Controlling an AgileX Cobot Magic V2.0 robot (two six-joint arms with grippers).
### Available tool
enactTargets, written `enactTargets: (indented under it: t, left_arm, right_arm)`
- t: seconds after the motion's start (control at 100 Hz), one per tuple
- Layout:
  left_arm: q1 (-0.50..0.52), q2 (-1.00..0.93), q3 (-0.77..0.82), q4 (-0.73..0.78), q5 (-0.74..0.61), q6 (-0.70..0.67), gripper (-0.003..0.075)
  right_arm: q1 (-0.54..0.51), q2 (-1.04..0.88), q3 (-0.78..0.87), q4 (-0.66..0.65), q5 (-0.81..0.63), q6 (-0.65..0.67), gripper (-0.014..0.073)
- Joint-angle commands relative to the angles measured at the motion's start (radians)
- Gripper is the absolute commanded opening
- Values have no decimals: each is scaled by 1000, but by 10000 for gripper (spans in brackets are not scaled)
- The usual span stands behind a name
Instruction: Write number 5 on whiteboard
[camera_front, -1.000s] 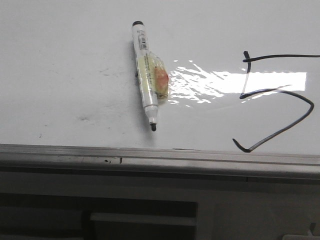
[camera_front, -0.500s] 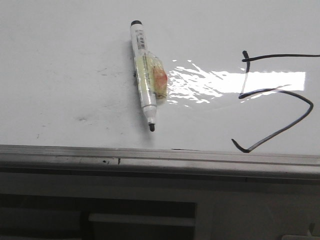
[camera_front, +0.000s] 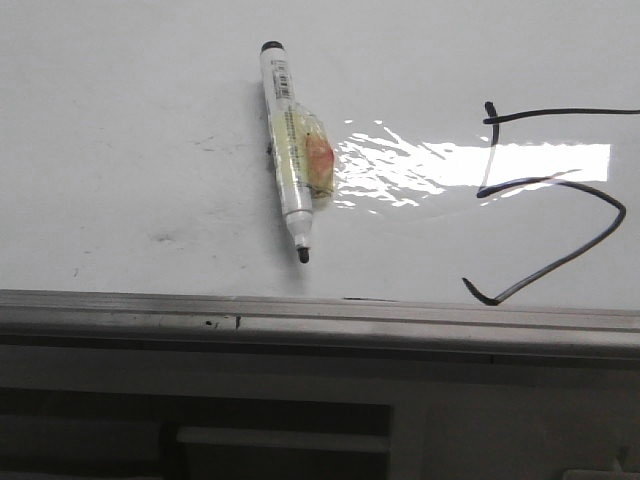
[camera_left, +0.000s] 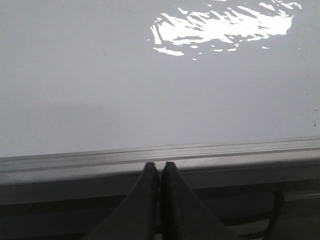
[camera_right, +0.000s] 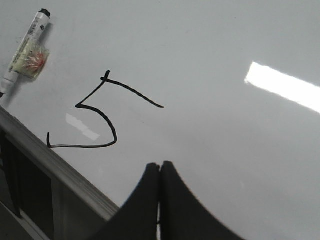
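Note:
The whiteboard (camera_front: 130, 120) is glossy white with glare and a grey edge rail (camera_front: 300, 310). A black hand-drawn number 5 (camera_front: 550, 185) sits at its right side in the front view, its top bar running off the frame; it also shows in the right wrist view (camera_right: 97, 112). A white marker (camera_front: 290, 150) wrapped in yellowish tape lies uncapped on the board, tip toward the rail, and shows in the right wrist view (camera_right: 25, 52). My left gripper (camera_left: 159, 165) is shut and empty over the rail. My right gripper (camera_right: 160, 165) is shut and empty above the board, right of the 5.
Faint dark smudges (camera_front: 165, 237) mark the board left of the marker. Bright light glare (camera_front: 400, 165) lies between the marker and the 5. Below the rail is a dark grey frame with a recess (camera_front: 280, 435).
The front view shifted very slightly; the marker and the 5 sit a few pixels left and higher than a second ago. Nothing else has changed.

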Motion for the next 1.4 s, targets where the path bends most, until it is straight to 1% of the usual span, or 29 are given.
enactTargets:
  t: [0.0,0.04,0.09,0.19,0.26,0.3,0.39,0.44,0.51,0.59,0.63,0.66,0.69,0.73,0.75,0.89,1.39]
  left_arm:
    - [4,-20,24,-2,-68,-10,-20]
    - [4,-20,24,-2,-68,-10,-20]
    - [4,-20,24,-2,-68,-10,-20]
    - [4,-20,24,-2,-68,-10,-20]
    - [4,-20,24,-2,-68,-10,-20]
    - [4,-20,24,-2,-68,-10,-20]
    - [4,-20,24,-2,-68,-10,-20]
    - [4,-20,24,-2,-68,-10,-20]
    - [4,-20,24,-2,-68,-10,-20]
    - [4,-20,24,-2,-68,-10,-20]
    - [4,-20,24,-2,-68,-10,-20]
    - [4,-20,24,-2,-68,-10,-20]
    - [4,-20,24,-2,-68,-10,-20]
    - [4,-20,24,-2,-68,-10,-20]
    - [4,-20,24,-2,-71,-10,-20]
    - [4,-20,24,-2,-73,-10,-20]
    - [4,-20,24,-2,-73,-10,-20]
  right_arm:
    - [-13,21,-20,-66,-42,-3,-63]
    - [-22,21,-9,-118,-7,-1,-63]
    - [-42,19,13,-172,-28,23,-63]
    - [-112,2,75,-260,-141,181,-63]
    - [-177,-2,125,-270,-223,226,-63]
    - [-215,-2,156,-249,-273,228,-63]
    - [-327,-2,225,-107,-366,227,-63]
    - [-393,-2,268,-29,-423,200,-63]
    - [-506,-2,335,103,-517,108,-63]
    - [-656,-2,414,343,-610,-30,-63]
    - [-727,-2,448,435,-643,-97,-63]
    - [-767,-2,480,461,-678,-126,-63]
    - [-803,-4,495,463,-695,-128,-63]
    - [-844,-6,488,463,-629,-136,-63]
    - [-859,-6,486,463,-620,-138,-63]
    - [-909,-14,490,462,-593,-138,-63]
    - [-910,-14,490,456,-598,-138,-63]
